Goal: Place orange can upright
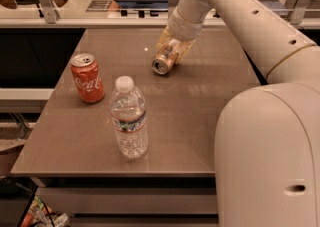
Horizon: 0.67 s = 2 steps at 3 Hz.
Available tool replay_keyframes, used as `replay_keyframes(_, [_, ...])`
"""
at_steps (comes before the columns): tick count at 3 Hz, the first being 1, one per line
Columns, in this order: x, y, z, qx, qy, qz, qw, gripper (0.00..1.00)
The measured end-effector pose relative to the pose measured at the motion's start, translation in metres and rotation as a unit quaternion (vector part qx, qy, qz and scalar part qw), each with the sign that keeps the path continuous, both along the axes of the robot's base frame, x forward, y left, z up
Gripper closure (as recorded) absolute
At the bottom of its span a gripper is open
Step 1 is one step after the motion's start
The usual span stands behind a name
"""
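Over table (pixel 200 121), jaws around seemingly tilted orange can (pixel 165 61)

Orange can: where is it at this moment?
In the camera view, the orange can is tilted in the tool at the far middle of the table, right of the red can and beyond the water bottle.

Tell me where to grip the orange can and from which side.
Grip the orange can across its round side wall, mid-body, coming from above and behind. It lies tipped, silver top toward the camera, so the flanks are free. The gripper clasps it there.
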State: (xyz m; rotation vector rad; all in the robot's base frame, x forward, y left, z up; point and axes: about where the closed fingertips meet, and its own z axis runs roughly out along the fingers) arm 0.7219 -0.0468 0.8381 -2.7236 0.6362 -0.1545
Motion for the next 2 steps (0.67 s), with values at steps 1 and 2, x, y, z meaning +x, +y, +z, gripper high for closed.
replay_keyframes(1, [0.0000, 0.0000, -0.0001, 0.000, 0.000, 0.000, 1.0000, 1.00])
replay_keyframes(2, [-0.0025, -0.0012, -0.0002, 0.034, 0.004, 0.002, 0.9994, 1.00])
